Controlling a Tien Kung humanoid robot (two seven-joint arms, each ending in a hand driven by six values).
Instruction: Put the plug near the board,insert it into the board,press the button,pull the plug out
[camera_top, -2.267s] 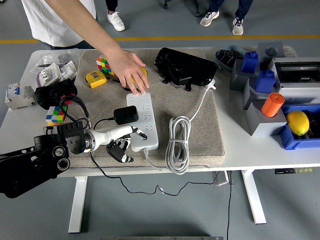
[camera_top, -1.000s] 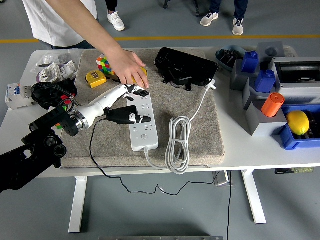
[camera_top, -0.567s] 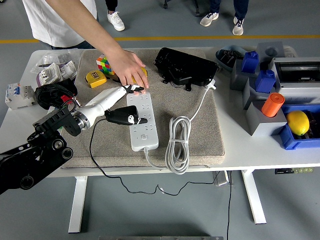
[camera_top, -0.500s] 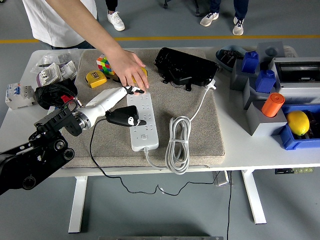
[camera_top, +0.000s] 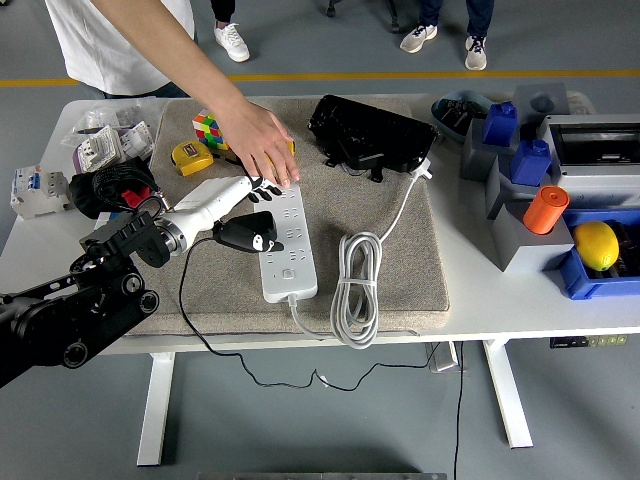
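No legible text or labels.

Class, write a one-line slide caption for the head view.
The robot's left hand grips a black plug at a white power strip that a person's hand steadies.

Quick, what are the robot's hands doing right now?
Left hand: closed on the black plug, at the white power strip.
Right hand: not in the picture.

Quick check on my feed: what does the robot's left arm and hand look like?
The left arm is bulky black with round joint housings; its forearm is white past a silver wrist ring. The left hand has black-and-white fingers. The right arm is not visible.
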